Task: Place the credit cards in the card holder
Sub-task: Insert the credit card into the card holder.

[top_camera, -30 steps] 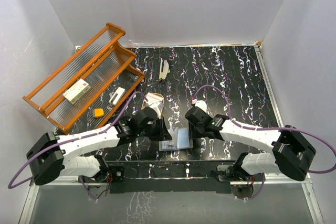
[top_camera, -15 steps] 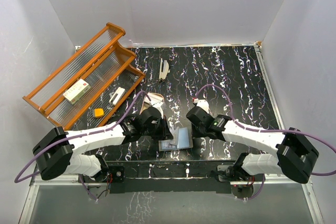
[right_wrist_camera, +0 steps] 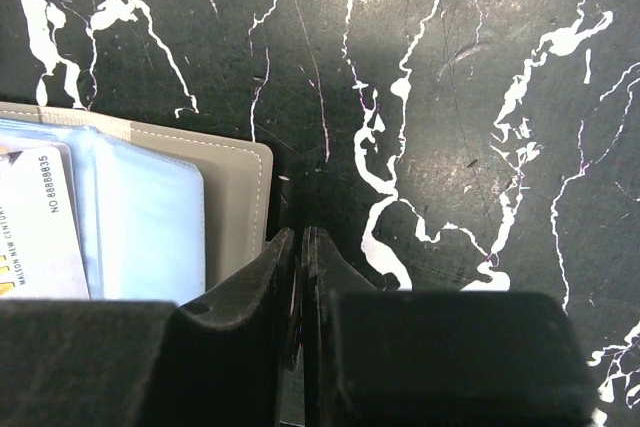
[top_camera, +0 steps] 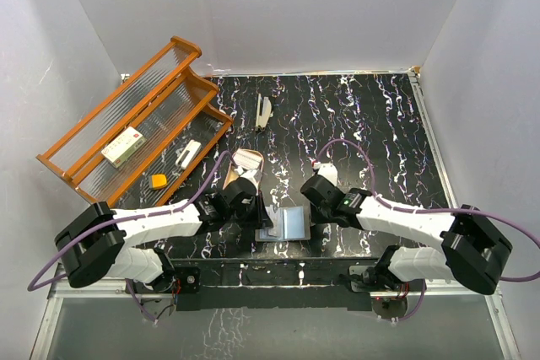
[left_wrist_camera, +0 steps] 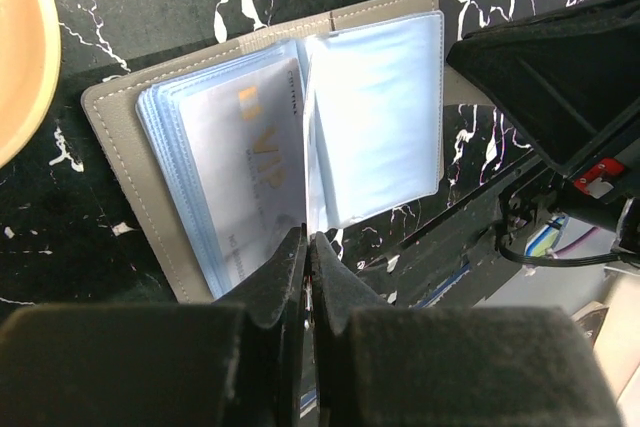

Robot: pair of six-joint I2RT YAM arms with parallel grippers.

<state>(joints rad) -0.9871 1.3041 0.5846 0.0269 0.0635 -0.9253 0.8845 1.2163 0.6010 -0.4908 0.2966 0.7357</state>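
Card holder (top_camera: 285,225) lies open on the counter (top_camera: 380,124), left gripper (left_wrist_camera: 308,239) pinched shut at its middle sleeve (left_wrist_camera: 370,117), likely keeping pages parted, right gripper (right_wrist_camera: 298,237) narrowed to a slit beside its cover edge, one credit card (left_wrist_camera: 250,177) already sleeved.

Arms low, reaching inward; left hand (left_wrist_camera: 307,244) and right hand (right_wrist_camera: 298,239) pinched closed.

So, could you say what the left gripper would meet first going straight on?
The left gripper, shut, would likely meet the bluish plastic sleeves of the open grey folding card holder almost at once.
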